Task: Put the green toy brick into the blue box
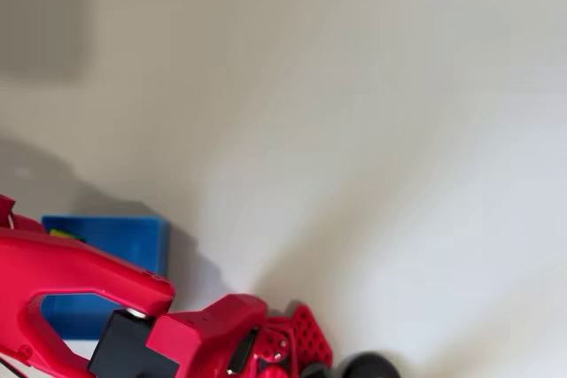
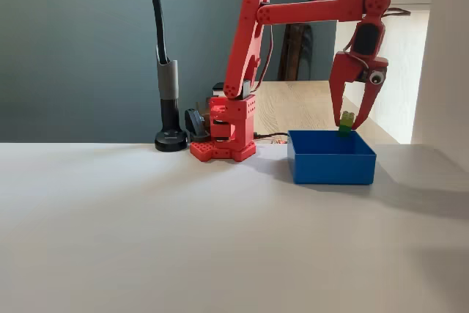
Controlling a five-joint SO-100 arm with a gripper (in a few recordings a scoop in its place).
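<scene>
In the fixed view the red arm reaches right and my gripper (image 2: 347,127) points down over the back part of the blue box (image 2: 330,166). Its fingers narrow to the tips, which hold the green toy brick (image 2: 346,119) just above the box's rear wall. In the overhead view the blue box (image 1: 124,236) lies at the lower left, partly covered by the red arm. A sliver of the lime brick (image 1: 66,235) peeks out beside the arm, near the box's top left corner.
The arm's red base (image 2: 223,137) stands left of the box. Further left is a black pole on a round foot (image 2: 171,139). A white wall (image 2: 447,71) rises close to the right of the box. The foot (image 1: 368,366) shows at the overhead view's bottom edge.
</scene>
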